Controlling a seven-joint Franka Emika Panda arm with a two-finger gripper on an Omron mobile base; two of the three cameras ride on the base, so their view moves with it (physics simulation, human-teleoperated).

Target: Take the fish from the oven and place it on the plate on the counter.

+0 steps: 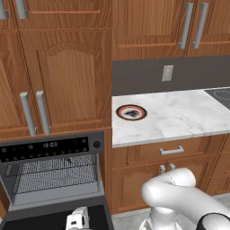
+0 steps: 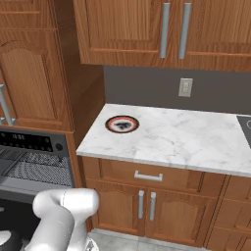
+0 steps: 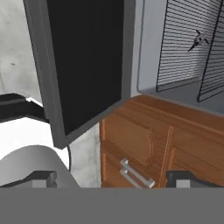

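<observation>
The black oven (image 1: 49,148) stands open at the lower left, its door (image 3: 83,65) swung down. A tiny dark grey fish (image 1: 68,159) lies on the lower wire rack (image 1: 54,168); in the rolled hand view the fish (image 3: 197,40) is at the top right, far from the fingers. My gripper (image 3: 113,179) is open and empty, low over the door's outer edge (image 1: 77,221). The plate (image 1: 131,112) with an orange-red rim sits on the white marble counter (image 1: 179,117), near its left end. The plate (image 2: 122,124) holds nothing but its dark pattern.
Brown cabinet fronts with grey handles surround the oven and counter; a drawer (image 1: 171,151) is just under the slab. A black cooktop (image 1: 220,95) lies at the counter's far right. A wall outlet (image 1: 167,72) is behind the plate. My arm's elbow (image 1: 173,191) stands before the lower cabinets.
</observation>
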